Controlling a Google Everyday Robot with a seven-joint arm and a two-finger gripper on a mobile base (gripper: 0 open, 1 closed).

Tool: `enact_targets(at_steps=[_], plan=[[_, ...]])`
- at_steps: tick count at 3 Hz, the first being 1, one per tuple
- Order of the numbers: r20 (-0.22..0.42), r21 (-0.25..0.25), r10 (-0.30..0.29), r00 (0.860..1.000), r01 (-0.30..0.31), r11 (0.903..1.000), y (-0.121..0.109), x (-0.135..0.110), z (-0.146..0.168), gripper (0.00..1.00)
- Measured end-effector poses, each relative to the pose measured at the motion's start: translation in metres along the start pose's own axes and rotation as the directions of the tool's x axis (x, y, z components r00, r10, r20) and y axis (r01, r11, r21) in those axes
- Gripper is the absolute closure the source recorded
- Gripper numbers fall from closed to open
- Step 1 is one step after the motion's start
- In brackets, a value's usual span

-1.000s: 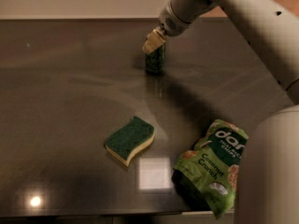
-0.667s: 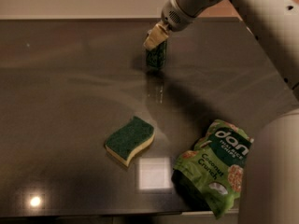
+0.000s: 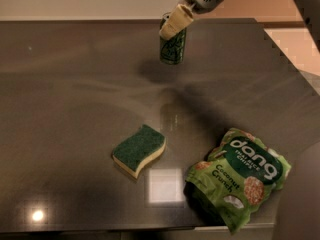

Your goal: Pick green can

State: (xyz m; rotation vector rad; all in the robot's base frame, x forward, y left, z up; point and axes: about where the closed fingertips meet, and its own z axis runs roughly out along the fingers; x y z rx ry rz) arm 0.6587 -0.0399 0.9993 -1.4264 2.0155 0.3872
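Observation:
The green can [image 3: 173, 48] is a small dark green cylinder with pale scribble markings, at the far middle of the dark table [image 3: 75, 109]. My gripper [image 3: 172, 30] comes down from the top right and is shut on the can's top. One cream finger [image 3: 176, 21] lies across its front; the other is hidden behind it. The can hangs upright just above the table, with a dark shadow under it.
A green-and-yellow sponge [image 3: 139, 149] lies at the near middle. A light green "dang" chip bag [image 3: 239, 176] lies at the near right, close to the table's front edge. My arm's pale body fills part of the right border.
The gripper and the green can have risen together off the table. The arm has pulled up toward the top of the view. Sponge and bag have not moved.

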Motion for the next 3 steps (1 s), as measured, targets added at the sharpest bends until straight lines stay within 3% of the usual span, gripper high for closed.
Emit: enact_targets(at_steps=[1, 3], plan=[[0.016, -0.02, -0.05, 0.999, 0.05, 0.9985, 0.014, -0.01, -0.03, 1.0], [0.048, -0.05, -0.111, 0.993, 0.114, 0.9923, 0.03, -0.022, -0.061, 1.0]])
